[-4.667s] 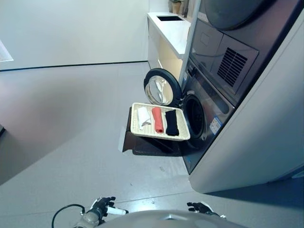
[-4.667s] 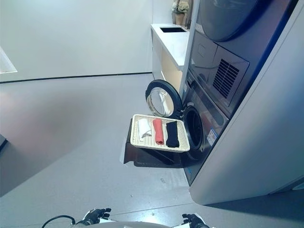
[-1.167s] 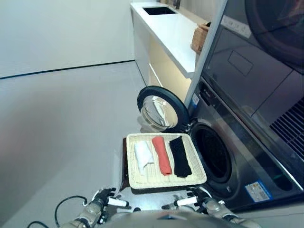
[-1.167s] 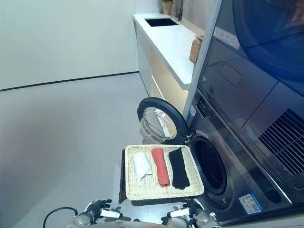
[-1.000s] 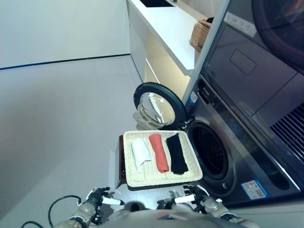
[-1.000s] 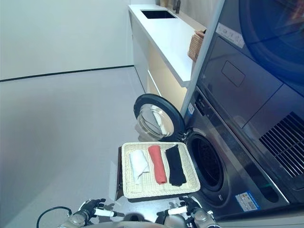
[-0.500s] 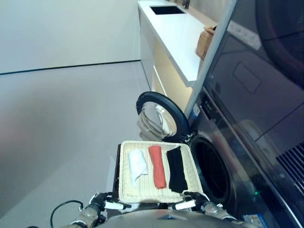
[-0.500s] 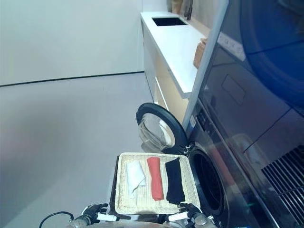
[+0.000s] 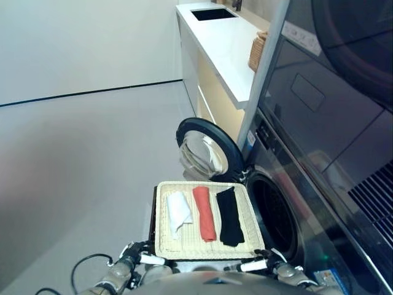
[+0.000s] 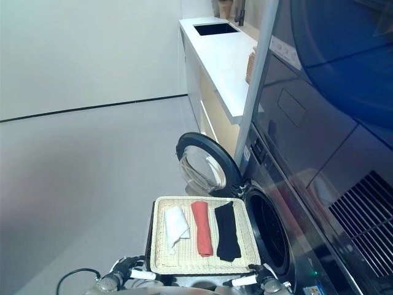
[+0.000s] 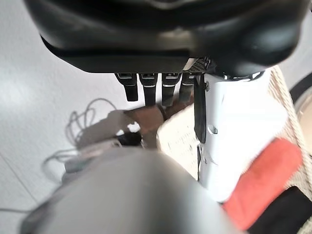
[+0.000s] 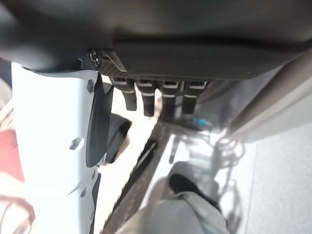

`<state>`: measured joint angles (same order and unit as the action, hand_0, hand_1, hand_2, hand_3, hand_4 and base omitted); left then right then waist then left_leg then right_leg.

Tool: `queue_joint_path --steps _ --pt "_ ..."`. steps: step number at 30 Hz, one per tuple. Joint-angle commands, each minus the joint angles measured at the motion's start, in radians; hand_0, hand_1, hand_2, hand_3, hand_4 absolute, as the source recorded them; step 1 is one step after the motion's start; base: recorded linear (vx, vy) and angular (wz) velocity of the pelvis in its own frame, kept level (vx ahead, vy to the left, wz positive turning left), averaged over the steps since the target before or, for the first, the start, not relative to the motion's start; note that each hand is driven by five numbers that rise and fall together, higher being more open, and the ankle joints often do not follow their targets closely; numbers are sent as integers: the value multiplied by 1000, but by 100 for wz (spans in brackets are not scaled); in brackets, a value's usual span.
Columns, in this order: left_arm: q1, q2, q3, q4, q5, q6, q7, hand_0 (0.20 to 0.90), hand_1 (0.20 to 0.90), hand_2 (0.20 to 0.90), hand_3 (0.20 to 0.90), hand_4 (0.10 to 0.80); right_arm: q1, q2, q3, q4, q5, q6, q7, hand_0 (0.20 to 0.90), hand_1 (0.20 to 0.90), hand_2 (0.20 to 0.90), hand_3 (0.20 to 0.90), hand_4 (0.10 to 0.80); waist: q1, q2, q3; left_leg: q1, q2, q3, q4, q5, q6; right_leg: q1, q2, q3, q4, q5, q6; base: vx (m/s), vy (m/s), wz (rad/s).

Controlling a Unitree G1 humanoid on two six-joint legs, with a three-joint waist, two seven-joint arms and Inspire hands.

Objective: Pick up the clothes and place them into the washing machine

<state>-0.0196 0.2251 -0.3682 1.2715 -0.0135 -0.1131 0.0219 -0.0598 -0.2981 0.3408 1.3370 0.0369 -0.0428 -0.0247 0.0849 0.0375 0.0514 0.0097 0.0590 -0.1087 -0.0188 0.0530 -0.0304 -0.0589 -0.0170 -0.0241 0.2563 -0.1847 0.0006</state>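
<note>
A flat wicker basket [image 9: 161, 238] stands on a dark stand in front of the washing machine's round drum opening [image 9: 274, 215]. Three folded clothes lie side by side in it: white [image 9: 178, 211], red [image 9: 204, 213] and black [image 9: 229, 216]. The machine's round door [image 9: 206, 147] hangs open behind the basket. My left hand [image 9: 131, 254] is low at the basket's near left corner, open and holding nothing. My right hand [image 9: 271, 265] is at the near right corner, likewise open. The left wrist view shows the red cloth [image 11: 263, 181] past the white-covered thumb.
A second machine [image 9: 344, 55] is stacked above the washer on the right. Behind it runs a long white counter [image 9: 227, 43] with a sink [image 9: 212, 13] and a small wicker container [image 9: 258, 51]. Grey floor [image 9: 80, 160] spreads to the left.
The camera has come closer to the basket and washer over the last seconds and shifted slightly. The clothes lie as before, and both hands stay low and empty at the basket's near edge.
</note>
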Motion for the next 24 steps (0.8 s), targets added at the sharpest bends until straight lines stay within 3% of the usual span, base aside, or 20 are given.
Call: queue_joint_path --steps 1,4,5,6,7,11,18,21,24 --pt "-64 5 35 4 13 -39 6 900 900 900 900 800 -34 -1 -15 7 -14 -16 -6 900 900 900 900 800 12 -39 -1 -59 -63 16 56 -41 -5 212 -116 7 -303 180 107 133 85 -26" --pt "-62 8 30 1 22 -41 3 900 900 900 900 800 -41 -8 -22 13 -22 -15 -6 900 900 900 900 800 23 -36 0 -55 -72 32 47 -49 8 197 -131 3 -276 181 120 85 64 -23" --pt "-59 11 27 -6 29 -44 1 900 900 900 900 800 -52 -11 -20 11 -28 -15 -8 900 900 900 900 800 42 -33 1 -50 -69 50 33 -51 10 180 -139 -31 -271 193 129 50 29 -27" --pt "-59 11 27 -6 29 -44 1 900 900 900 900 800 -52 -11 -21 11 -29 -15 -7 900 900 900 900 800 44 -33 1 -49 -69 52 32 -51 10 180 -139 -30 -271 193 129 11 6 -50" --pt "-60 14 27 -13 32 -45 1 900 900 900 900 800 -61 -14 -19 7 -30 -15 -11 900 900 900 900 800 61 -31 3 -43 -63 63 19 -51 8 166 -146 -79 -273 202 134 -9 -1 -56" --pt "-61 16 25 -12 38 -51 3 900 900 900 900 800 -49 -16 -27 26 -28 -15 -13 900 900 900 900 800 61 -39 -13 -13 -69 42 -33 -34 0 196 -143 -137 -325 210 139 107 -8 -12" --pt "-51 14 12 -45 24 -55 6 900 900 900 900 800 -90 -46 -49 21 -45 -17 -80 900 900 900 900 800 56 -33 11 -24 -71 20 -34 -36 -2 199 -141 -149 -335 192 136 38 -7 14" --pt "-64 23 9 -69 3 -59 24 900 900 900 900 800 -148 -70 -42 16 -54 -19 -103 900 900 900 900 800 59 -29 59 -98 -83 14 41 -50 -1 151 -146 -150 -296 182 131 -192 -20 15" --pt "-110 36 -12 -101 -45 -67 56 900 900 900 900 800 -256 -110 -16 28 -50 -19 -128 900 900 900 900 800 62 -16 140 -254 -103 -1 171 -64 -2 11 -155 -150 -189 171 118 -312 -16 11"
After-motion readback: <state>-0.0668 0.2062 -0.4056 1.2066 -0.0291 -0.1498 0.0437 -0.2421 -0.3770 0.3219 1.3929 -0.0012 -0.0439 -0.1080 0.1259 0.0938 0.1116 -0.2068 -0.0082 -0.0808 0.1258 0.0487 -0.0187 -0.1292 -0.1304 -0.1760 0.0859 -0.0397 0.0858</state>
